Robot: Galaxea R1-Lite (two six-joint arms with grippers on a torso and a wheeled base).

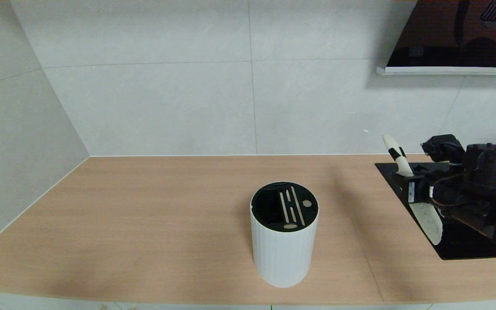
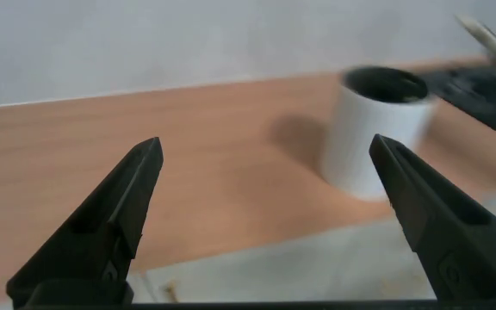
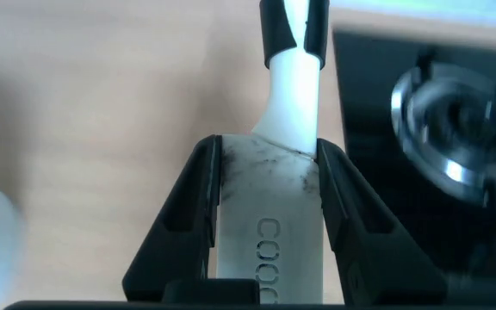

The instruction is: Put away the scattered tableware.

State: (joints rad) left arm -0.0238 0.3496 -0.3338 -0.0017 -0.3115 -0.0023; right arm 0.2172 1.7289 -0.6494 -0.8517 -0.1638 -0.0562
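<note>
A: What is hidden or hard to make out?

B: The middle of the white knife [image 1: 428, 219] is covered by the right gripper [image 1: 416, 189], and the blade's end is cut off in the right wrist view. The dark slots in the top of the white holder [image 1: 283, 241] cannot be seen into.

A: How are the fingers set?

B: The right fingers [image 3: 188, 224] are clenched on the knife's blade, which is held over the left edge of the black cooktop [image 1: 459, 245], right of the holder. The left gripper [image 2: 263, 146] is spread wide with nothing held. The holder is stood near the tabletop's front edge.
</note>
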